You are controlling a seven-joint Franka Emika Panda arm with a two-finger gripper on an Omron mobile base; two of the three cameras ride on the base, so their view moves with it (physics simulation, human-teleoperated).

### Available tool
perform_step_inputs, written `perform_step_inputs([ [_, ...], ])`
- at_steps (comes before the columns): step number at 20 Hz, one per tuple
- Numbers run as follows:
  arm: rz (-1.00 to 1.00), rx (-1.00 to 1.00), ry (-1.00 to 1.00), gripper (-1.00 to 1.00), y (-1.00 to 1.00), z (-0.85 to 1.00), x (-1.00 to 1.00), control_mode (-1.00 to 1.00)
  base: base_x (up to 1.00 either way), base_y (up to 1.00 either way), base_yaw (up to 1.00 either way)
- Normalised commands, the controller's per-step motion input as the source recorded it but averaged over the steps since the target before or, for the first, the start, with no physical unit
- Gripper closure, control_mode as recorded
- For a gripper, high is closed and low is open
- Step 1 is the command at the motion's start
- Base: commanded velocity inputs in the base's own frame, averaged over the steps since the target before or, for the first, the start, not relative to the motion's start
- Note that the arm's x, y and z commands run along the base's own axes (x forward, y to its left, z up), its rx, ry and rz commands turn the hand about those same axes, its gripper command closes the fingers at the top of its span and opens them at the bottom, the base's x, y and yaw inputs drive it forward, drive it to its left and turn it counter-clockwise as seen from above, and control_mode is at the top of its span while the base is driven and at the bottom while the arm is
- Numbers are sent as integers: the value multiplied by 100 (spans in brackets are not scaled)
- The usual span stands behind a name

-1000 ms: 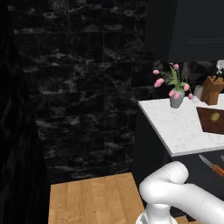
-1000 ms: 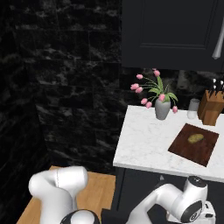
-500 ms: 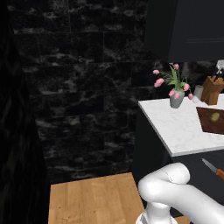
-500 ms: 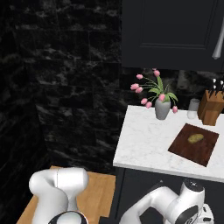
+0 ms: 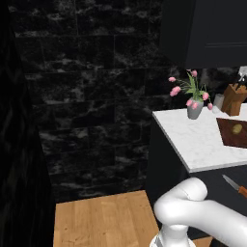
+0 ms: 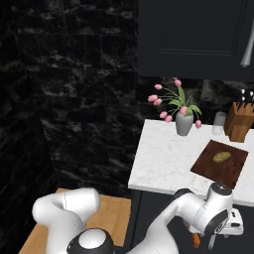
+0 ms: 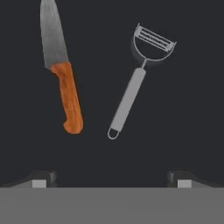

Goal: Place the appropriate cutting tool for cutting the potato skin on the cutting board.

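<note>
In the hand view a silver peeler lies on a dark surface, its blade head at the top right. A knife with an orange handle lies to its left. My gripper hovers over them, open and holding nothing, its fingertips wide apart. The dark reddish cutting board lies on the white counter with the potato on it. In the right base view my gripper hangs below the counter's front edge. The left base view shows the board, potato and knife.
A grey vase of pink tulips, a small grey cup and a light brown knife block stand at the back of the counter. Dark cabinets hang above it. A black stone wall stands to the left, with wooden floor below.
The arm has shifted slightly and the hand has risen a little in front of the counter. The fingers have stayed wide apart. Nothing on the counter moved.
</note>
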Motion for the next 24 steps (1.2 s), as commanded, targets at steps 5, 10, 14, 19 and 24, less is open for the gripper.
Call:
perform_step_inputs([
  [5,-12,6,-3,-100,-38,-15,26,-100,0,0,0],
  [10,-18,1,0,-100,-2,-21,23,-100,0,0,0],
  [14,-17,0,0,-100,2,-17,34,-100,0,0,0],
  [19,-12,0,0,-100,11,-48,0,-100,0,0,0],
  [24,-9,0,0,-100,3,-52,0,-100,0,0,0],
])
